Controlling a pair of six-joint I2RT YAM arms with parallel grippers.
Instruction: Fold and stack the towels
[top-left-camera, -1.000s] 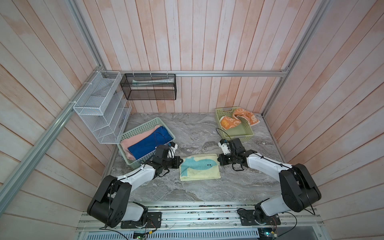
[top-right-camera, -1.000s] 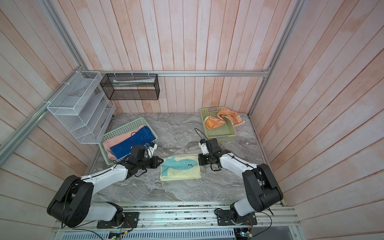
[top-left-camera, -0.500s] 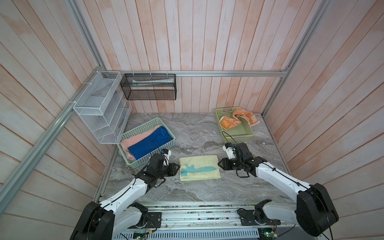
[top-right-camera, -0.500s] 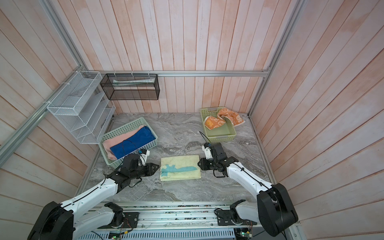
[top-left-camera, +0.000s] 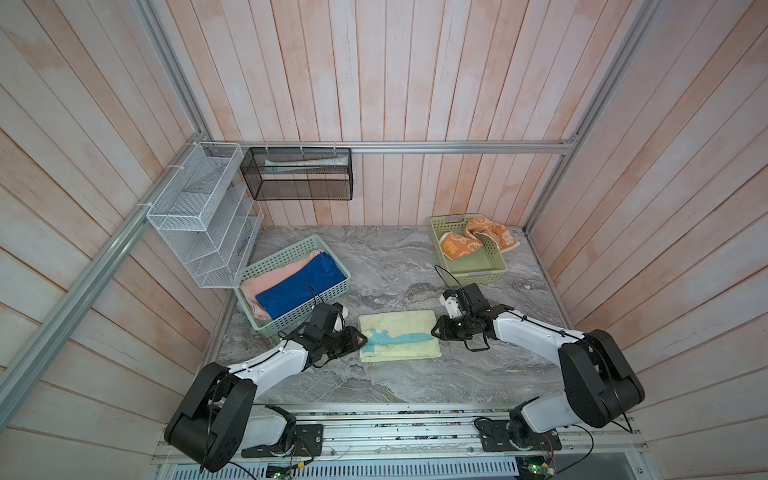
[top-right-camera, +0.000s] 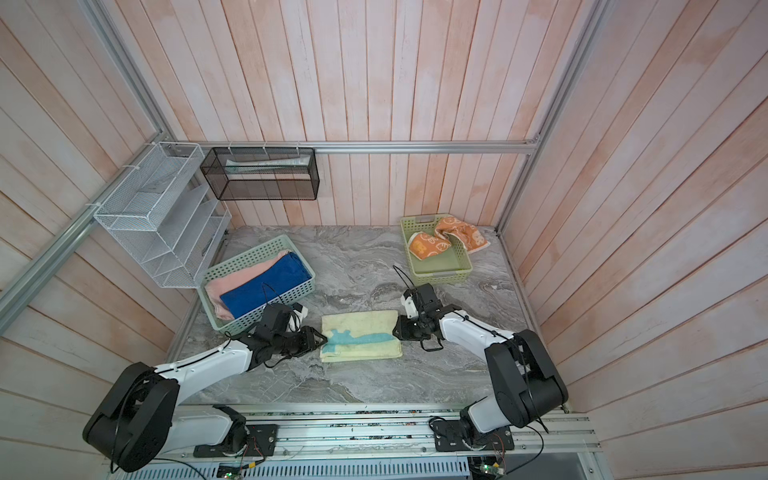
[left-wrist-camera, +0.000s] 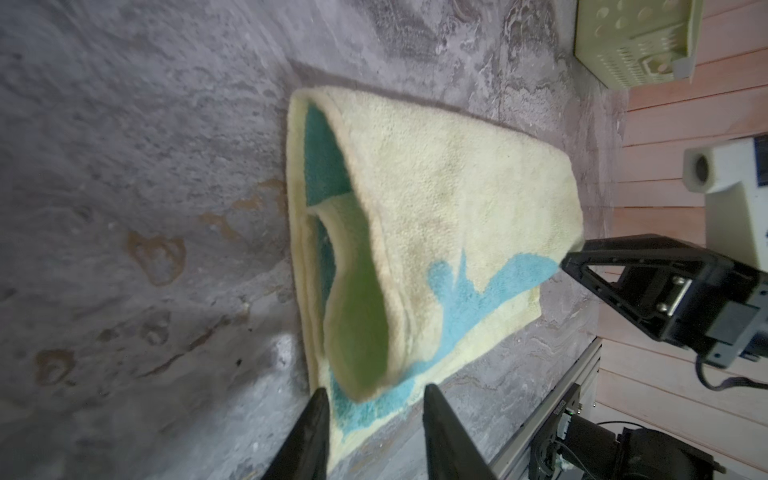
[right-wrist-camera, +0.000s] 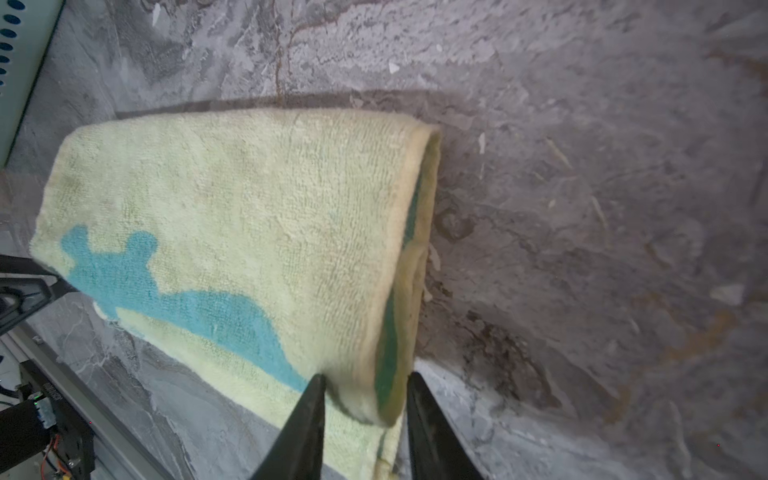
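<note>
The yellow towel (top-left-camera: 398, 340) is lying folded once on the surface (top-left-camera: 415, 382), midway between my two arms, a teal band showing on its top layer. My left fingers (left-wrist-camera: 309, 436) are standing partly apart at one short edge, the loose corner of the top layer drooping between them unpinched. My right fingers (right-wrist-camera: 305, 424) are standing about as narrow at the opposite edge, with the rounded fold sitting in the gap, seemingly loose too.

I am judging that the first fold is down and I am sitting between folds. The next move is calling for a fresh pinch on one short edge, carrying it across to the other, then lifting the packet onto the stack.

The blue towel (top-left-camera: 301, 286) and pink towel (top-left-camera: 278, 274) are lying folded in the teal basket (top-left-camera: 282, 255) beside my left arm. The orange towel (top-left-camera: 457, 245) is hanging half over the green basket (top-left-camera: 478, 274) at the back, not yet folded.

The wrist views are showing the top layer puffing up and gaping, which the top views are flattening out; only the top views are showing the waiting towels
</note>
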